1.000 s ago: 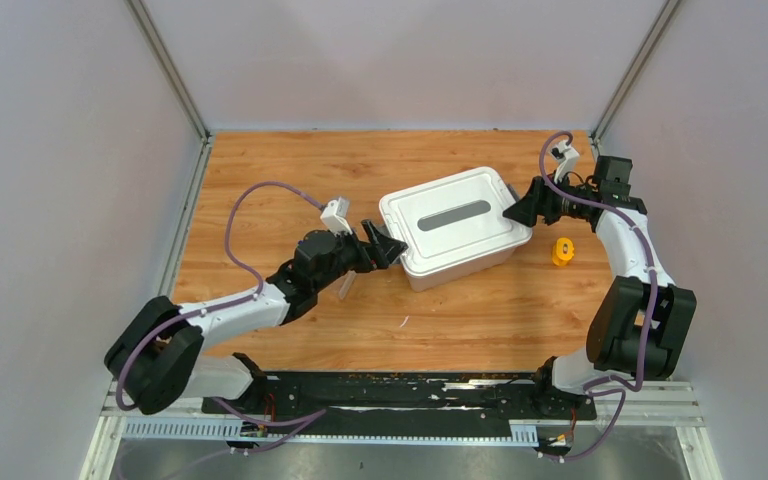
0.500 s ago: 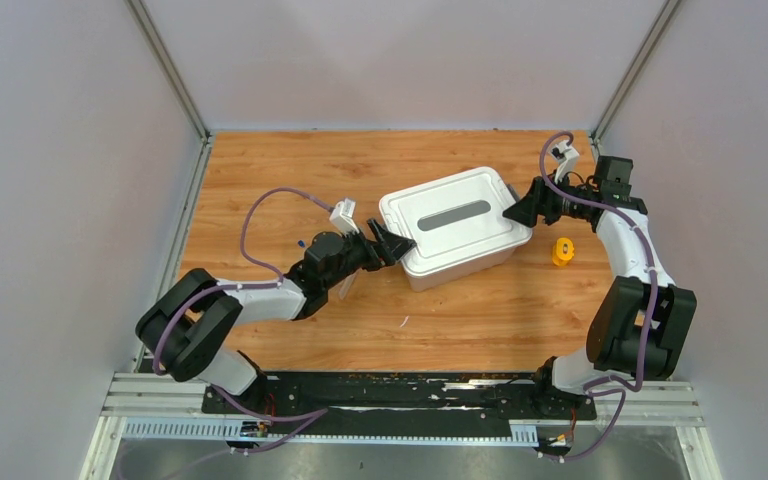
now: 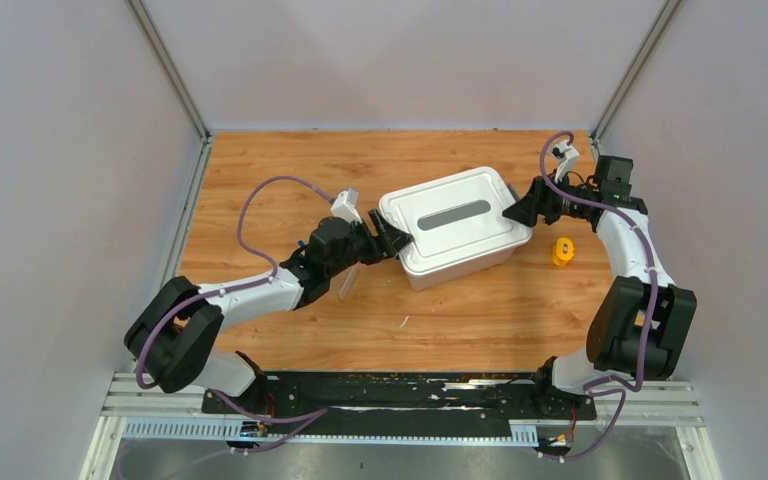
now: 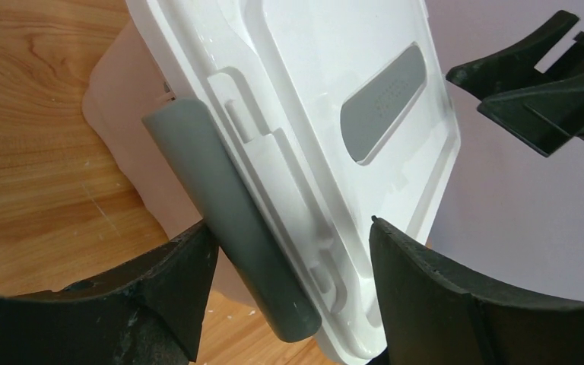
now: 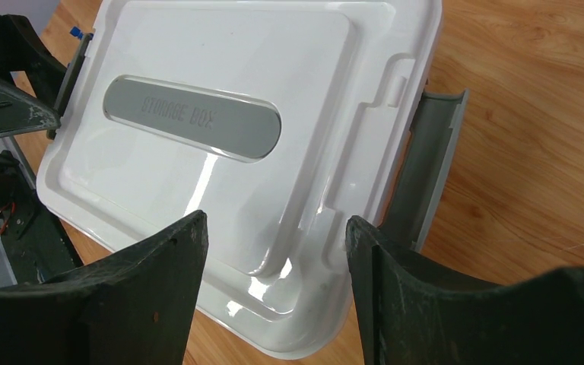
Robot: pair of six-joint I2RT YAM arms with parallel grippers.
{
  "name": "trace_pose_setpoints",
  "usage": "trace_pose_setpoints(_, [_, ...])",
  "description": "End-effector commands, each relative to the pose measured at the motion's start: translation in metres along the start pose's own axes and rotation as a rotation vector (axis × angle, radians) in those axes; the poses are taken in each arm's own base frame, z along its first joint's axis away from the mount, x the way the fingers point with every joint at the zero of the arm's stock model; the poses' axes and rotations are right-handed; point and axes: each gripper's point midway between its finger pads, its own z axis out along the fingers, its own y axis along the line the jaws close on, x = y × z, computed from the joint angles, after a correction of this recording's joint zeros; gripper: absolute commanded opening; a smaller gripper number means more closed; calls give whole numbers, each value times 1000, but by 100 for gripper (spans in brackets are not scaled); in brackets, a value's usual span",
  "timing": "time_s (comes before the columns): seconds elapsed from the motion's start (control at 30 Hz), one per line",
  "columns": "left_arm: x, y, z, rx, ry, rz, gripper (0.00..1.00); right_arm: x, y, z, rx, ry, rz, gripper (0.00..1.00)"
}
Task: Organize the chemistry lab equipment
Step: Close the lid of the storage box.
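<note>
Where the table lies nearest my bases: one clear plastic item (image 3: 348, 283) (rack or bag, I cannot tell), flat on the wood, partly under my left wrist. A small blue piece also shows beside that wrist.

Next: left gripper (image 3: 397, 240), jaws apart, straddling the left latch (image 4: 228, 228), grey, at the end of the white lid (image 3: 480, 190); one finger touches that latch.

Pale bin (image 3: 460, 268), mid-table, lid seated.

Small orange object (image 3: 562, 251), just right of the bin.

Farthest: right gripper (image 3: 513, 212), jaws apart over the lid's other end, where the right latch (image 5: 426, 167) stands flipped outward.

One high rear overview, two close wrist views facing each other across the white lid (image 3: 440, 238).
</note>
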Motion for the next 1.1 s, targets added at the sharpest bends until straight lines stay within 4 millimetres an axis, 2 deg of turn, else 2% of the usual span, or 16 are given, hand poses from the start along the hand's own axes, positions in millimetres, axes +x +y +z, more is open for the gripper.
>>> trace_pose_setpoints(0.0, [-10, -18, 3, -31, 13, 48, 77, -8, 21, -2, -79, -16, -5, 66])
trace_pose_setpoints(0.17, [-11, -22, 5, -80, 45, 84, 72, -8, 21, -2, -81, -16, -2, 67])
trace_pose_setpoints(0.3, [-18, -20, 2, -125, 28, 117, 71, -8, 21, -2, -82, -17, -3, 66])
trace_pose_setpoints(0.4, [-18, -16, 3, -149, 37, 137, 67, -8, 21, -2, -83, -16, -1, 66])
trace_pose_setpoints(0.67, [-15, -12, 11, -164, 60, 152, 39, -8, 22, -3, -85, -17, -4, 66])
trace_pose_setpoints(0.87, [-25, -9, 10, -198, 39, 212, 40, -9, 22, -3, -78, -16, -16, 67])
trace_pose_setpoints(1.0, [-39, 1, 11, -230, 47, 277, 42, -15, 21, -8, -43, -25, -55, 68])
trace_pose_setpoints(1.07, [-46, 13, 14, -248, 64, 291, 42, -18, 21, -11, -19, -33, -76, 68])
